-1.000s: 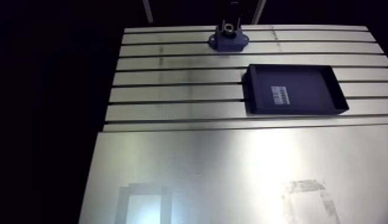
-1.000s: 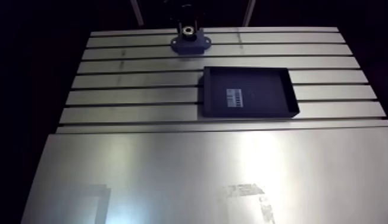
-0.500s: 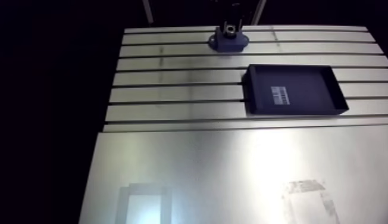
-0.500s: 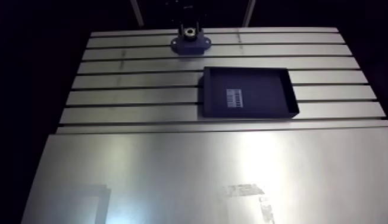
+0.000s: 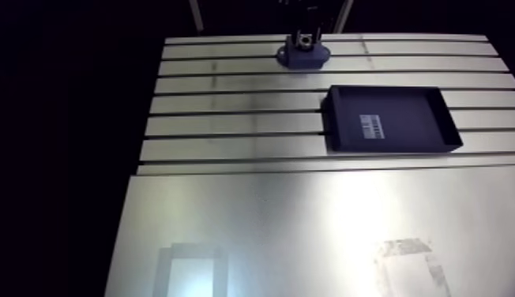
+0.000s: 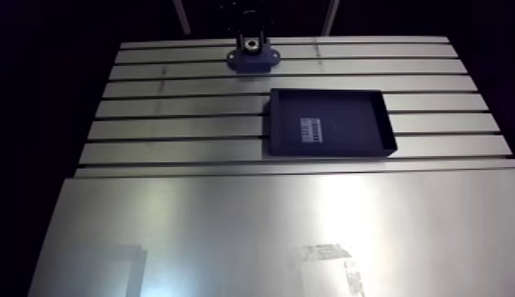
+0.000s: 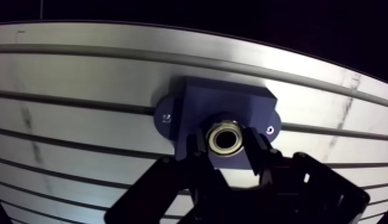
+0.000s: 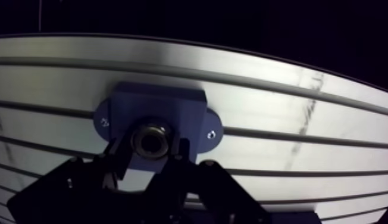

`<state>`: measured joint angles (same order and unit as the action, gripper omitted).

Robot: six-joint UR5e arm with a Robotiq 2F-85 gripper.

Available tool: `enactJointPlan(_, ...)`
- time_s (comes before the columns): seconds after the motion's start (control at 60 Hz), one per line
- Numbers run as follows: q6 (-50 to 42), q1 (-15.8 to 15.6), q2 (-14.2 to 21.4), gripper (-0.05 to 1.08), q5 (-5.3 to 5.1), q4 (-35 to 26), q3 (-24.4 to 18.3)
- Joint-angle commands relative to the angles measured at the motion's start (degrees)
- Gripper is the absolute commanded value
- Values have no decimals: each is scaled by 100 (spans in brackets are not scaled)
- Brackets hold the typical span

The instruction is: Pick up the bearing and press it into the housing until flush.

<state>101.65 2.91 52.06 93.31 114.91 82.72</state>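
Observation:
A dark blue housing (image 7: 226,101) with two flange ears stands on the slotted table near its far edge, also visible in the arm view as the housing (image 5: 302,55). A metal ring bearing (image 7: 226,138) sits at the mouth of the housing's bore. My gripper (image 7: 226,146) is over it, and its two black fingers (image 7: 197,146) press on either side of the ring, so it is shut on the bearing. How deep the bearing sits in the bore is hidden by the fingers.
A shallow black tray (image 5: 391,148) with a white label lies on the slots to the right of and nearer than the housing. A smooth metal sheet (image 5: 308,229) covers the near half of the table, with a tape mark (image 5: 407,261) on it.
The bearing and fingers look very slightly lower at the housing than just before. The housing and tray have not moved.

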Motion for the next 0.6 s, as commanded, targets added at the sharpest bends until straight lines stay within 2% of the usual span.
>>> enactJointPlan(0.017,0,0,-8,71,-2,9,2)
enactJointPlan(0.6,8,8,-17,71,-2,11,2)
